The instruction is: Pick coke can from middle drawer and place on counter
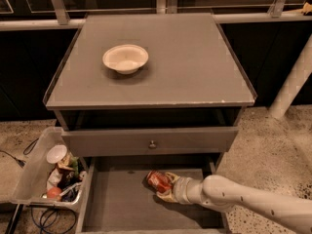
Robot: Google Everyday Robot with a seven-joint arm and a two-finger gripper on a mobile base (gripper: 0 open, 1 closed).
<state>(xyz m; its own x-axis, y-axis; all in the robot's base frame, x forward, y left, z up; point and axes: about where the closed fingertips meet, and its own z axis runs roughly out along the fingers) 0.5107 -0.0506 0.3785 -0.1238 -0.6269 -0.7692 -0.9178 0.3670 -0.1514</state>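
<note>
The coke can (156, 180), red with silvery ends, lies on its side on the floor of the open middle drawer (117, 199), right of its middle. My gripper (165, 188) reaches in from the right on a white arm, and its pale fingers close around the can's right end. The can rests low in the drawer. The counter (195, 67) is the flat grey cabinet top above, with a chipped front edge.
A white bowl (125, 58) sits on the counter's left half. The shut upper drawer front with a round knob (152, 144) overhangs the open drawer. A clear bin of clutter (34, 174) stands at the left. A white pole (292, 82) leans at the right.
</note>
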